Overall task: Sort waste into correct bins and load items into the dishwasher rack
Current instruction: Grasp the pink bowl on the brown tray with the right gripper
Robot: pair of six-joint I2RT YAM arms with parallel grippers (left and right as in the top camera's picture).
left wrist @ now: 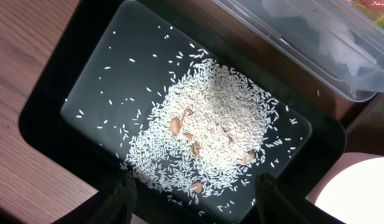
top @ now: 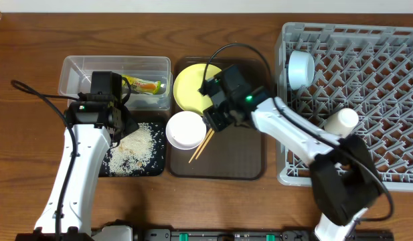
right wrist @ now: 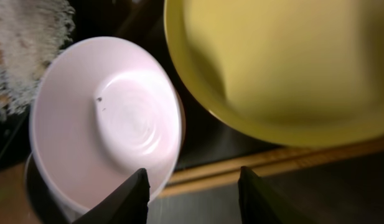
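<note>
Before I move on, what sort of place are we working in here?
Probably a tabletop dish-clearing station: a grey dishwasher rack sits on a wooden table, with a black tray of rice and a brown serving tray.

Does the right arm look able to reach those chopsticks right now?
Probably yes. Its open fingers hang just over the chopsticks, which lie uncovered beside the white bowl. The bowl's rim sits close, so it's tight.
</note>
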